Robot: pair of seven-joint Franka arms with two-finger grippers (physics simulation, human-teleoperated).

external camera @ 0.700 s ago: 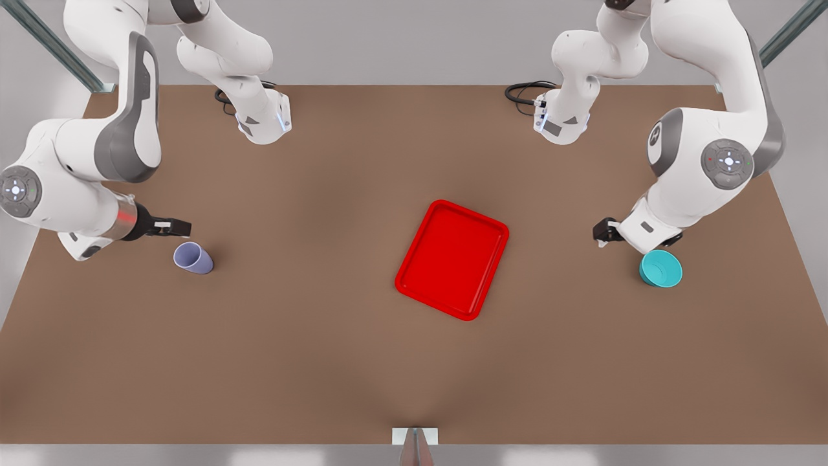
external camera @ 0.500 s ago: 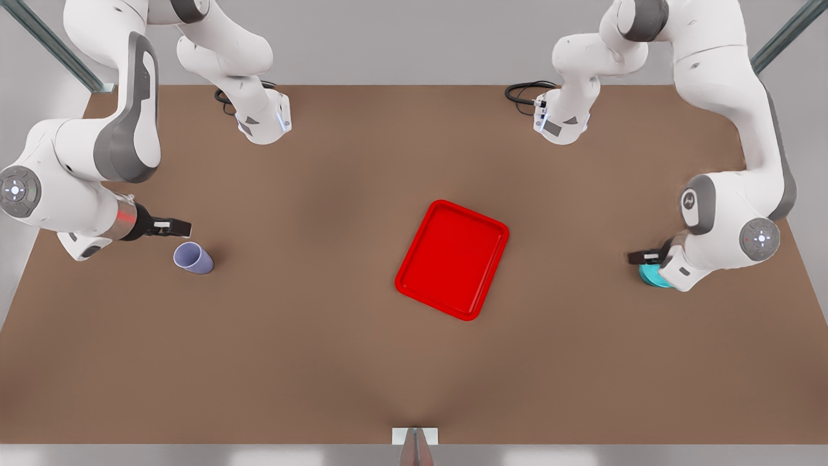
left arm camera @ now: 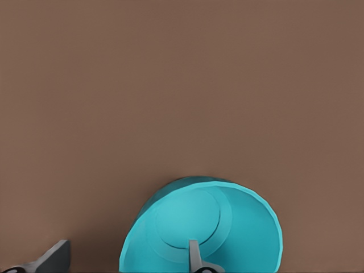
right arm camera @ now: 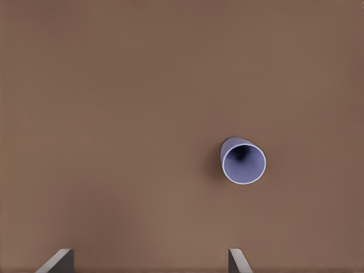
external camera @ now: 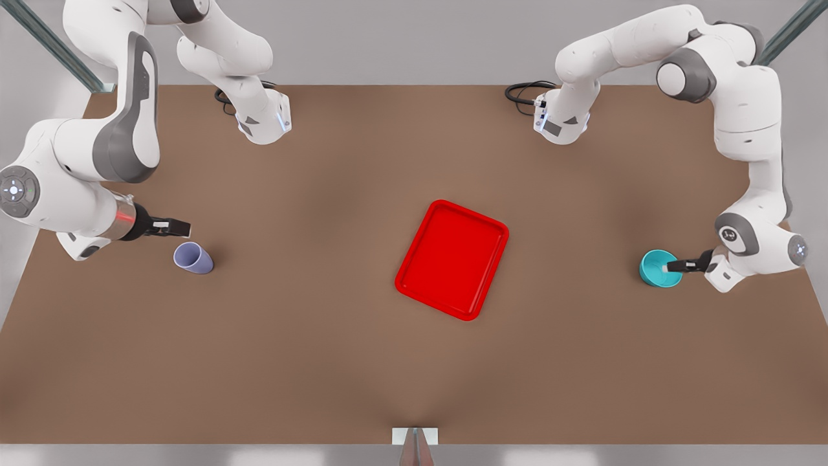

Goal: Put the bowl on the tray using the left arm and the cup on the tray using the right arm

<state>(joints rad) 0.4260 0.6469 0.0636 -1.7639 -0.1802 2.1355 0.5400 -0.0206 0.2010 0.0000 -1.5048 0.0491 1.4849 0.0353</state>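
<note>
The teal bowl [external camera: 658, 268] [left arm camera: 199, 227] stands on the table at the front view's right. My left gripper [external camera: 676, 265] [left arm camera: 122, 260] reaches it from the right side and is open. One finger [left arm camera: 193, 256] is inside the bowl and the other finger [left arm camera: 52, 259] is outside its wall. The lavender cup [external camera: 193, 258] [right arm camera: 243, 161] stands at the front view's left. My right gripper [external camera: 174, 228] [right arm camera: 148, 261] hangs open just behind the cup, apart from it. The red tray [external camera: 453, 259] lies mid-table with nothing on it.
Both arm bases [external camera: 262, 120] [external camera: 561, 123] stand at the table's far edge with black cables [external camera: 521, 94] beside them. A small mount [external camera: 414, 437] sits at the near edge. Bare brown tabletop [external camera: 310, 272] lies between each object and the tray.
The left arm swung outward to the front view's right and came down. Its gripper now reaches the bowl from the right, one finger inside. The right arm stayed still.
</note>
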